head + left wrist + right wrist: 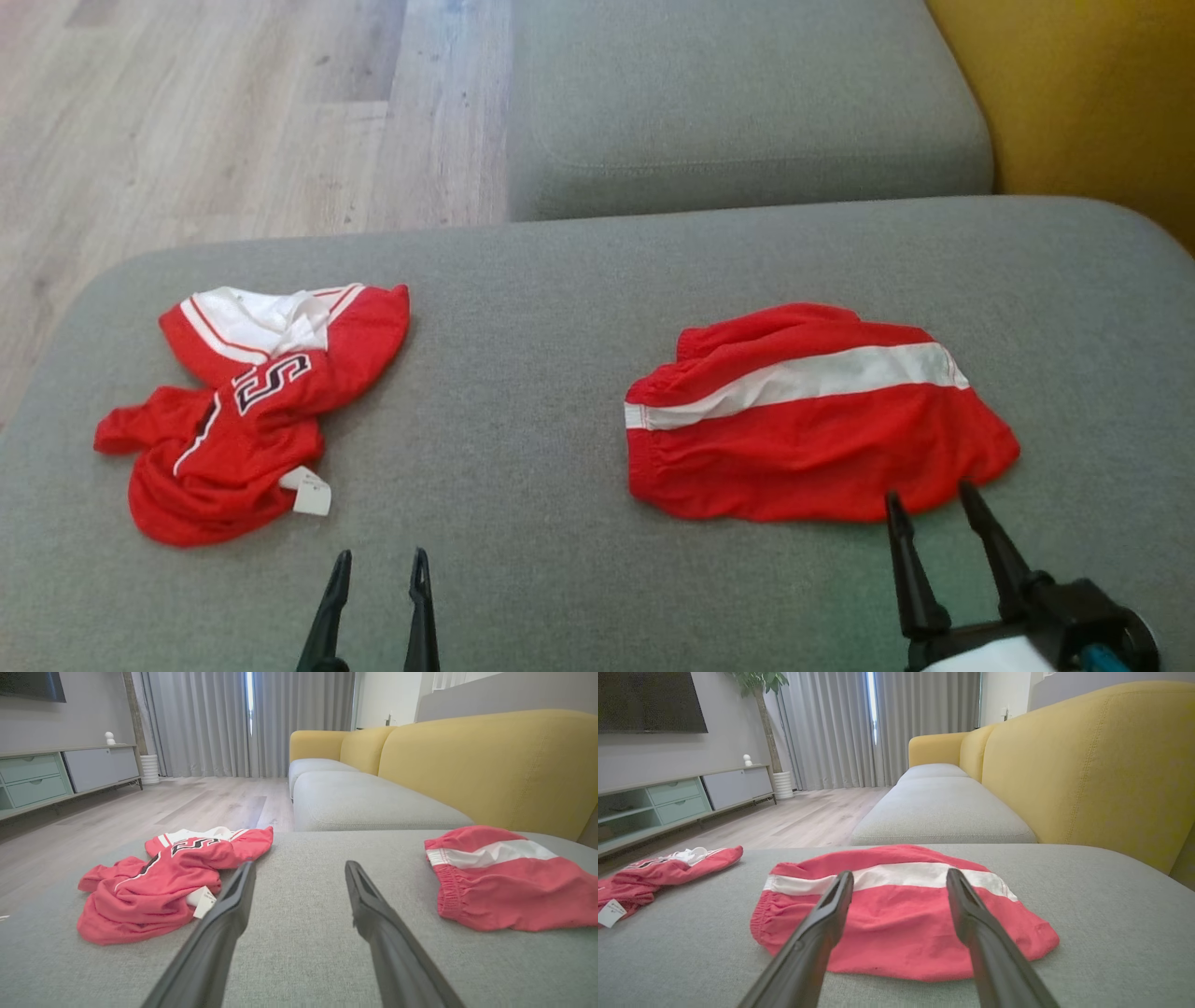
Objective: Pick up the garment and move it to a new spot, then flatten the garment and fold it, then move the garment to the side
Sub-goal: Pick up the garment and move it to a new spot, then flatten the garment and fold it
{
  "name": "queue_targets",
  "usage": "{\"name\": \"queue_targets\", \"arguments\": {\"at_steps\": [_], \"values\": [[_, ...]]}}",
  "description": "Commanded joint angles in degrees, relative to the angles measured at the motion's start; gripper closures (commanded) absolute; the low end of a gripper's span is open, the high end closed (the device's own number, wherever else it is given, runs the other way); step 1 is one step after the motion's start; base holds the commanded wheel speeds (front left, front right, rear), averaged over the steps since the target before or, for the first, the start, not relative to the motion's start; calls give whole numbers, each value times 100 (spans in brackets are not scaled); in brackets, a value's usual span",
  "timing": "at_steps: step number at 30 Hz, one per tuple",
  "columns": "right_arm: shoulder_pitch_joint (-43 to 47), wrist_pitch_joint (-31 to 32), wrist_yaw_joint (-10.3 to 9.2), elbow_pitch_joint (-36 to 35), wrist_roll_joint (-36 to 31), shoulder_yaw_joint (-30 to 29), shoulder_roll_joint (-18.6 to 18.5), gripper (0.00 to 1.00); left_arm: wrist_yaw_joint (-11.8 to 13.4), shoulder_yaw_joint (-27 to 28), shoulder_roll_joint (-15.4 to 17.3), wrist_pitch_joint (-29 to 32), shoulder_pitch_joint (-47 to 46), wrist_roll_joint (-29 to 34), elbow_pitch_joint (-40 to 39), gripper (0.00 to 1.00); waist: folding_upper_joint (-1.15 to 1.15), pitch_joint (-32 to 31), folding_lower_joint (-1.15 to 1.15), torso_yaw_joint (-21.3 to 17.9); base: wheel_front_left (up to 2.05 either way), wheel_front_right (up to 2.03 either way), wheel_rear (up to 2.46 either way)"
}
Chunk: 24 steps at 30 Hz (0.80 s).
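Fingers (233, 905), both pairs: spread fully, nothing held.

Item 1, far left: jersey (271, 401). Red, white collar, dark lettering. Crumpled in a heap on the grey cushion (523, 420), near its left edge. White tag (313, 493) sticking out at the near side. Likely not the garment for the step in hand, though not yet flattened.

Item 2, left of centre: left gripper (382, 557). Over bare cushion, just right of the tag, apart from the cloth. For a clean pick: swing right, come down on the waistband end of the shorts, pinch one or two layers only, lift high enough to clear the cushion before carrying.

Item 3, centre: open stretch of cushion between the two garments. Suitable new spot, with room to spread the shorts flat.

Item 4, right: shorts (812, 439). Red with a white stripe (812, 378), lying fairly flat, well apart from the jersey. Likely the garment to be picked up.

Item 5, far right: right gripper (931, 493). Tips at the near hem of the shorts; touching or just above, cannot tell. Stay at the cloth to grip it. Later, take a second corner when flattening.
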Motion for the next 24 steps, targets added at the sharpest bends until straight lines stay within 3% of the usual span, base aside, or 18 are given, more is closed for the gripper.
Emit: {"name": "queue_targets", "arguments": {"at_steps": [1,8,16,24], "values": [[-124,-22,-4,-179,-101,170,-35,0,-24,161,-26,-54,-345,26,-6,0,0,88,0,-35,0,0,0],[-220,-22,-4,-190,-213,223,-35,0,-237,-69,-26,-54,-785,-309,450,0,0,329,0,-177,0,0,0],[-421,-22,-4,-239,-272,269,-35,0,-1029,-843,-26,-55,-1951,-1723,1375,0,0,768,0,-354,0,0,0],[-785,-22,-4,-265,-335,363,-35,0,-1360,-1744,-26,95,-3445,-2878,2726,0,0,1351,0,-573,0,0,0]]}}
